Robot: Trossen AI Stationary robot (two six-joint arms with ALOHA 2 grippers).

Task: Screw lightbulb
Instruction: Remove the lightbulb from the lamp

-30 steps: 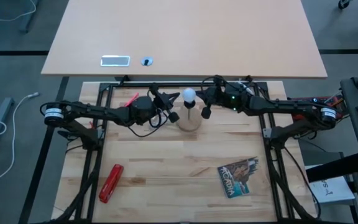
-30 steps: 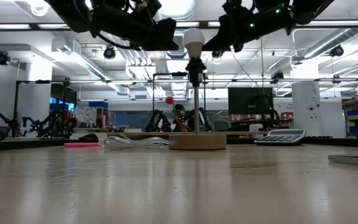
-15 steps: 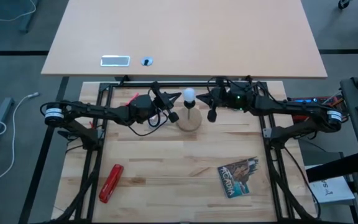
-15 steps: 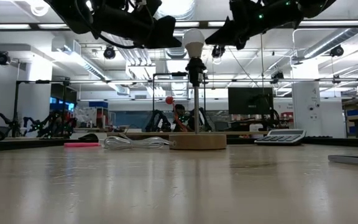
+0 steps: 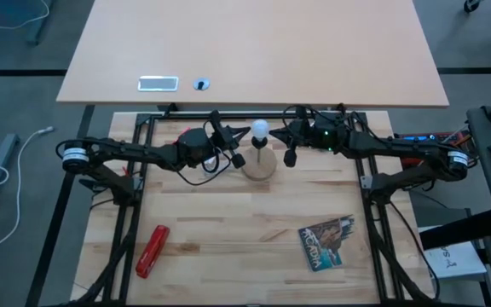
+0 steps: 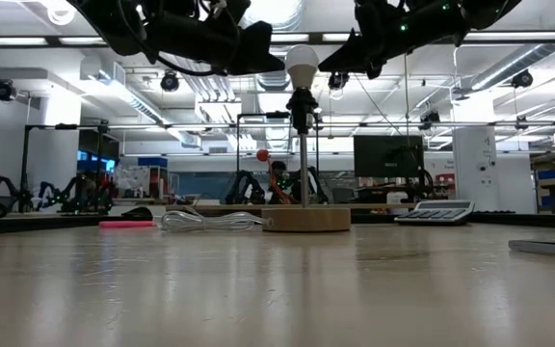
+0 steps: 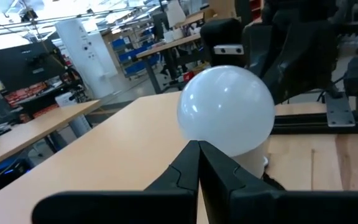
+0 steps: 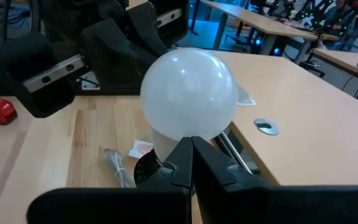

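Lightbulb (image 5: 261,130) upright in black socket (image 6: 302,106) on wooden disc (image 5: 260,165). Left gripper (image 5: 235,146) and right gripper (image 5: 289,142) flank it, fingers pressed together, empty, touching bulb.

Small white round-headed lightbulb (image 5: 261,130), matte globe, stands upright, base down in black socket atop slim post; raised well above the tabletop, far-centre.
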